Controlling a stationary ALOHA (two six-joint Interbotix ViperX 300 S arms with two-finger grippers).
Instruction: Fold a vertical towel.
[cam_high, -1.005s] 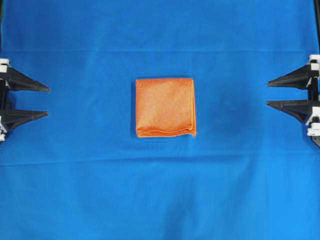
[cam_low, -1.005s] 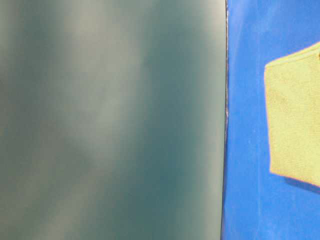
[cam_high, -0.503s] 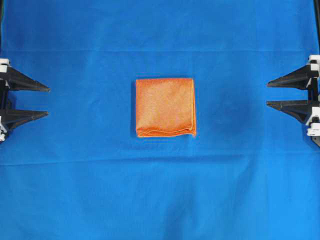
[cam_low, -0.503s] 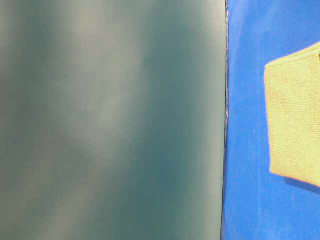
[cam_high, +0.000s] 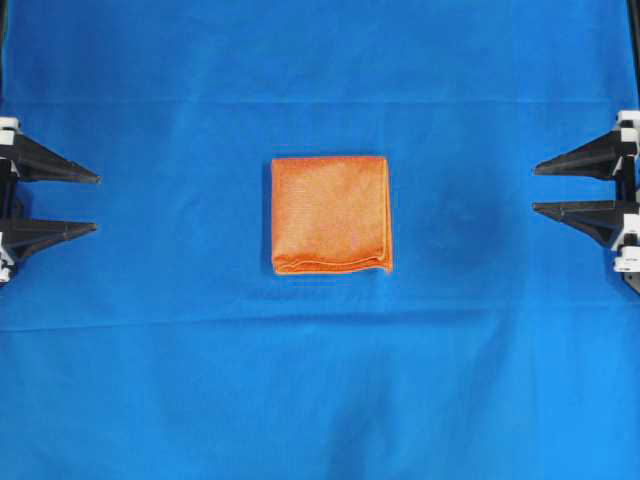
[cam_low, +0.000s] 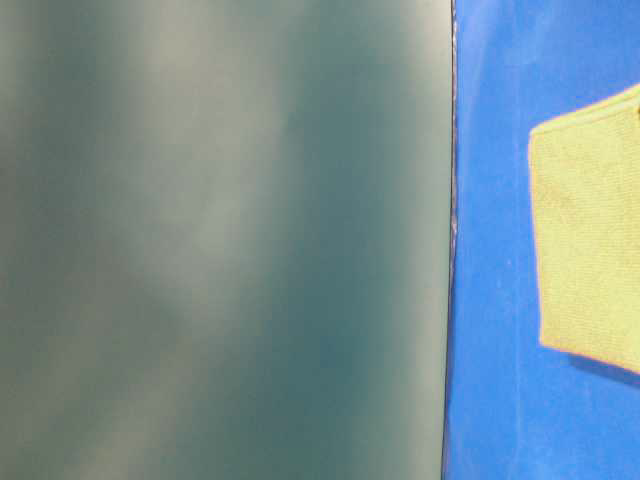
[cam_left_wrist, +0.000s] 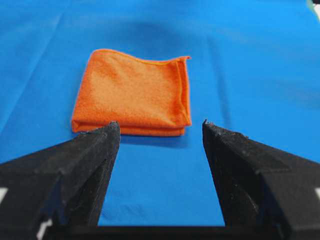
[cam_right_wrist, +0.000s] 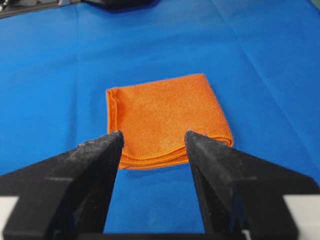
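Both tools (cam_high: 95, 203) (cam_high: 537, 188) gape, empty | towel (cam_high: 330, 214) folded | wrist views: layered hems

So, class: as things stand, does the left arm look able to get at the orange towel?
Probably yes. The left gripper sits open at the view's left edge, apart from the towel, with only bare blue cloth between them. Actual reach isn't certain.

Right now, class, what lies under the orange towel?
The towel, folded into layers, lies flat on the blue cloth that spreads out on all sides. Whatever is beneath that cloth is covered.
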